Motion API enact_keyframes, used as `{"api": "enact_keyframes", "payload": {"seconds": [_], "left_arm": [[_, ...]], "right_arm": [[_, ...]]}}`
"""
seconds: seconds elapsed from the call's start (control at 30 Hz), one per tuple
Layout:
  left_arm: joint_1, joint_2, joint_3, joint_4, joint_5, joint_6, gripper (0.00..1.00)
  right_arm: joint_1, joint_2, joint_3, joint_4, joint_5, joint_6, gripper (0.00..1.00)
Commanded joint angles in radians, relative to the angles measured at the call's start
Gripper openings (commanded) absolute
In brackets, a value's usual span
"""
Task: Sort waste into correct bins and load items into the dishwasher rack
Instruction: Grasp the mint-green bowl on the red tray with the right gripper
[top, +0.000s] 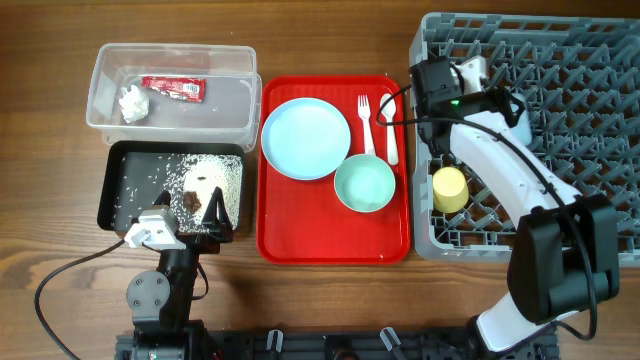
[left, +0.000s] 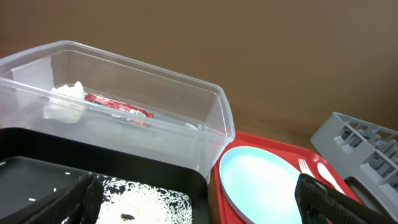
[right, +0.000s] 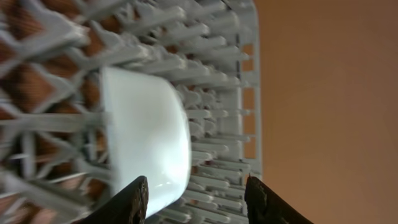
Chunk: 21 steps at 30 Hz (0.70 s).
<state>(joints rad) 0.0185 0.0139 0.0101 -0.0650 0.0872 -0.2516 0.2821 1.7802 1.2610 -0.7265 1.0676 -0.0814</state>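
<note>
**A:** What's nearest?
**B:** The left pincer (top: 218, 215), spread wide and gripping nothing. It hangs over the near right end of the black tub (top: 115, 190), which holds rice (top: 215, 175) and brown bits (top: 190, 200).
**A:** The middle?
**B:** The red tray (top: 300, 225) — green bowl (top: 365, 185) near, plate (top: 306, 138) farther left, fork (top: 366, 122) and spoon (top: 389, 130) far right. Right of it, a yellow cup (top: 449, 188) sits in the rack (top: 590, 110).
**A:** Far side?
**B:** The clear tub (top: 100, 85), far left, holds the wrapper (top: 173, 88) and tissue (top: 133, 102). The right pincer (right: 199, 199) is at the rack's far left — jaws parted, with a pale bowl (right: 146, 134) on edge among the pegs.
</note>
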Motion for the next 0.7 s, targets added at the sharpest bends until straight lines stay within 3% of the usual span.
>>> {"api": "enact_keyframes", "payload": {"seconds": [0.0,0.23,0.33,0.37,0.4,0.47,0.6,0.67], "left_arm": [[-0.003,-0.007,-0.005,-0.005,-0.002,0.009,1.0],[-0.003,-0.007,-0.005,-0.005,-0.002,0.009,1.0],[-0.003,-0.007,-0.005,-0.005,-0.002,0.009,1.0],[-0.003,-0.007,-0.005,-0.005,-0.002,0.009,1.0],[-0.003,-0.007,-0.005,-0.005,-0.002,0.009,1.0],[-0.003,-0.007,-0.005,-0.005,-0.002,0.009,1.0],[-0.003,-0.007,-0.005,-0.005,-0.002,0.009,1.0],[-0.003,-0.007,-0.005,-0.005,-0.002,0.009,1.0]], "right_arm": [[0.041,-0.081,0.064,-0.032,-0.193,-0.004,0.53],[0.199,-0.213,0.143,-0.255,-0.881,0.007,0.49],[0.268,-0.207,0.133,-0.294,-1.17,0.113,0.5],[0.282,-0.202,0.128,-0.288,-1.236,0.14,0.56],[0.296,-0.193,0.119,-0.274,-1.277,0.173,0.66],[0.295,-0.166,0.098,-0.235,-1.232,0.213,0.7],[0.235,-0.101,0.08,-0.172,-1.107,0.156,0.7],[0.182,-0.055,0.08,-0.154,-1.102,0.08,0.62]]}}
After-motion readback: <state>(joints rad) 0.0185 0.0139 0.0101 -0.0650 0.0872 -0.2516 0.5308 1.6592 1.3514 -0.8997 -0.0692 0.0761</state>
